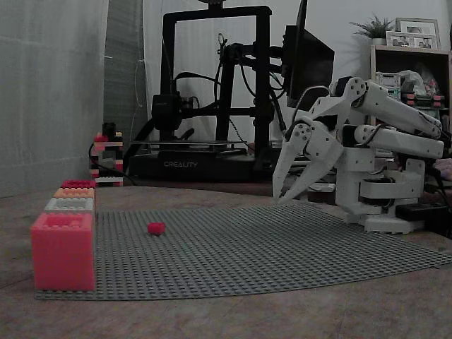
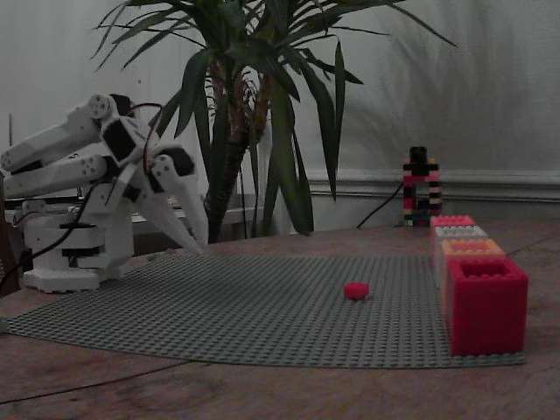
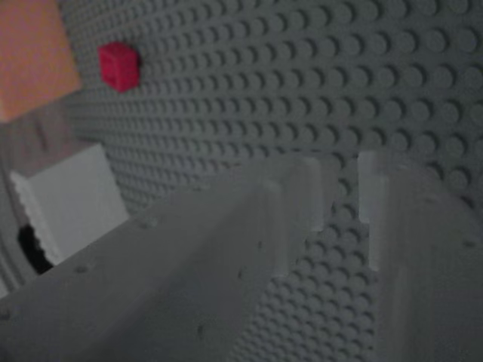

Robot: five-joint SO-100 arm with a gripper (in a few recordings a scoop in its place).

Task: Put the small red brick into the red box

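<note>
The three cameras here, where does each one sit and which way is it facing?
A fixed view: low at table height, facing a 3D printer; the white arm at right, the pincer hanging closed over the grey baseplate, the boxes at left.
Another fixed view: low on the opposite side, facing a potted plant; arm at left, the red box nearest at right.
Wrist view: on the arm, looking down along the pincer's fingers at the baseplate.
Shared: the small red brick lies on the baseplate in all three.

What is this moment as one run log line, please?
phase: before grasp | gripper: jaws closed, empty, far from brick | small red brick: on grey baseplate | red box: no brick seen inside
</note>
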